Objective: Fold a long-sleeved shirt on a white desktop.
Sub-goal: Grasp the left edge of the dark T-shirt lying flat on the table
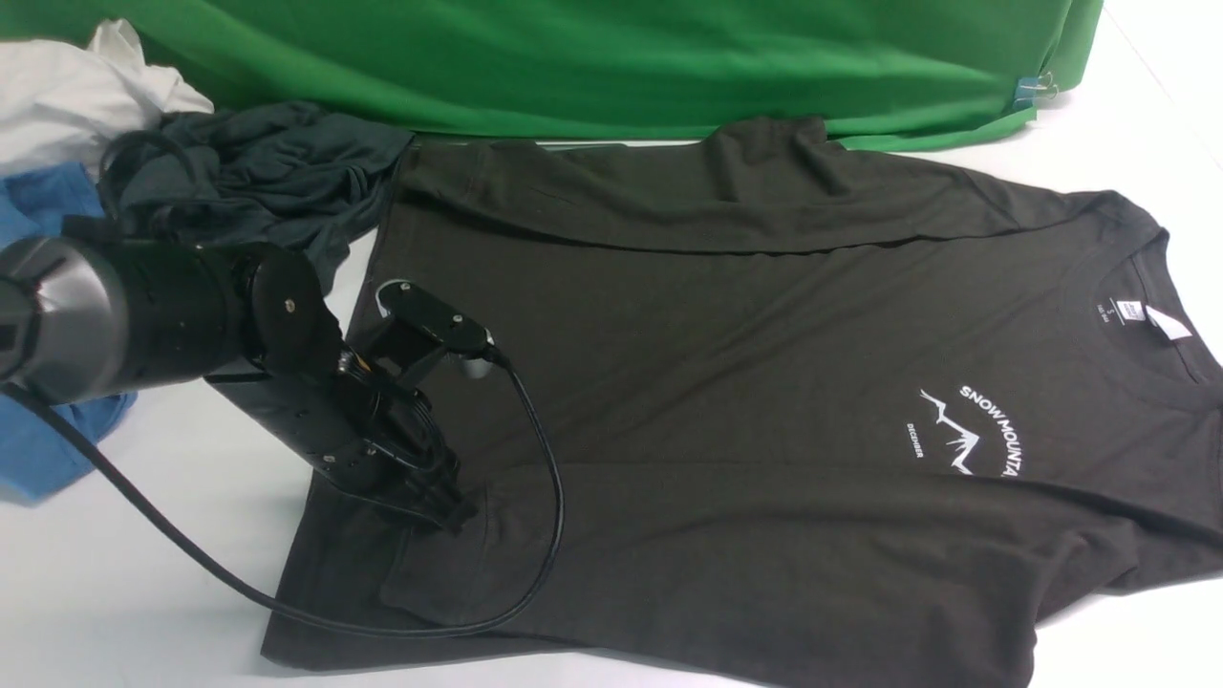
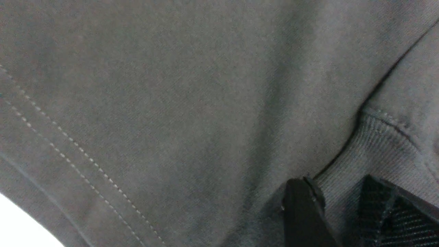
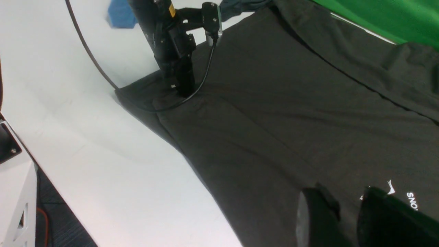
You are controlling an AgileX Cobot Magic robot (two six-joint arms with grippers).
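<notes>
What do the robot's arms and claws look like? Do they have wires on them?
The left arm is a chunky black tube with a shiny grey rounded joint and a small yellow sticker. A little black camera box sits by its wrist, and a long black cable loops out from it. The left claw and right claw each have two flat black fingers.

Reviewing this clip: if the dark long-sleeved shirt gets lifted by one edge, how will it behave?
The long-sleeved shirt is probably floppy: it lies flat with soft creases and a sleeve folded over its body. Likely light, being thin knit. It may slide rather than bunch on the smooth white desktop.
</notes>
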